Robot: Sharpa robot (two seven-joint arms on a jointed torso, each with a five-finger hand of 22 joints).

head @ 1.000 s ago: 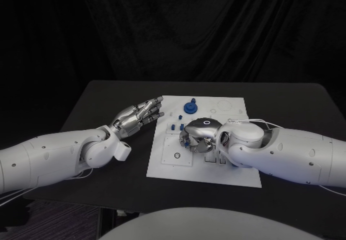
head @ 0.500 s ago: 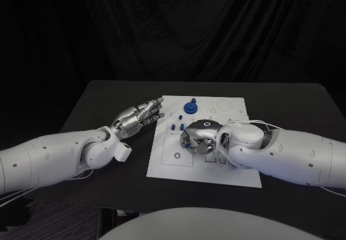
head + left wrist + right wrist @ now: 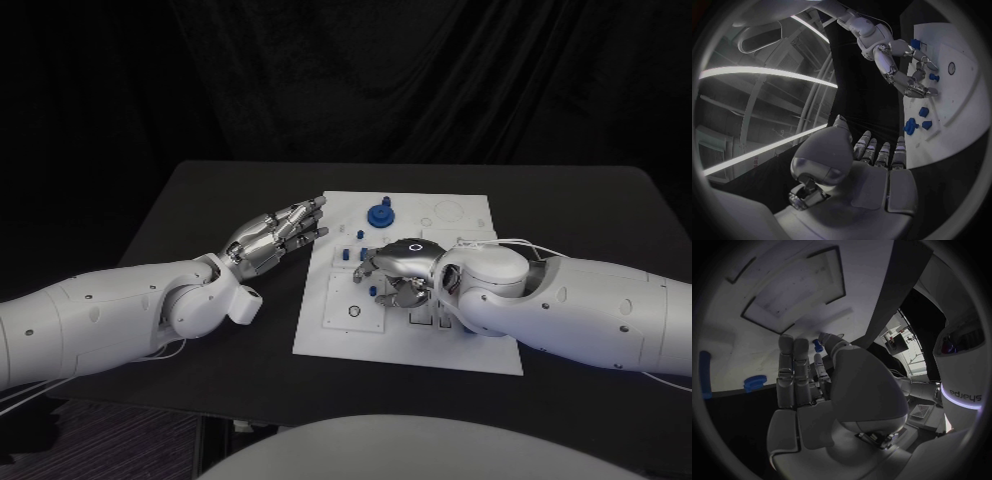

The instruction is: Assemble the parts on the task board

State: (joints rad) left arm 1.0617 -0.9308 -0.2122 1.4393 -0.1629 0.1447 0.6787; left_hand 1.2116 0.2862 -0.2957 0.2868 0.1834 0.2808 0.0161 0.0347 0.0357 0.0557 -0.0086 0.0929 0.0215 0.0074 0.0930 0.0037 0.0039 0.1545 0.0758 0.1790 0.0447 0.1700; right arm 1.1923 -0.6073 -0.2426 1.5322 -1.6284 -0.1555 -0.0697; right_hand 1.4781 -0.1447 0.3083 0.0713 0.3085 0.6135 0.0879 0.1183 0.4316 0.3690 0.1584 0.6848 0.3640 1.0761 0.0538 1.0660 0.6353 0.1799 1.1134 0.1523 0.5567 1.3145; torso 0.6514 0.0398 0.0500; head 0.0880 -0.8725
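The white task board [image 3: 418, 345] lies in the middle of the black table. My right hand [image 3: 397, 268] hovers over the board's centre with its fingers curled down. It holds nothing, and a small blue part [image 3: 817, 345] stands in the board near its fingertips [image 3: 920, 90]. More small blue parts [image 3: 361, 258] stand in the board just left of the hand. A larger blue knob [image 3: 382, 214] stands near the far edge. My left hand [image 3: 274, 236] floats beside the board's left edge, its fingers straight and apart, holding nothing.
Round and rectangular recesses [image 3: 795, 287] are cut into the board [image 3: 748, 340]. A white cable [image 3: 498, 242] runs over the right wrist. The table [image 3: 577, 210] extends dark and bare on both sides of the board.
My right hand has opened its fingers wider while staying over the same spot. The left hand has stayed where it was.
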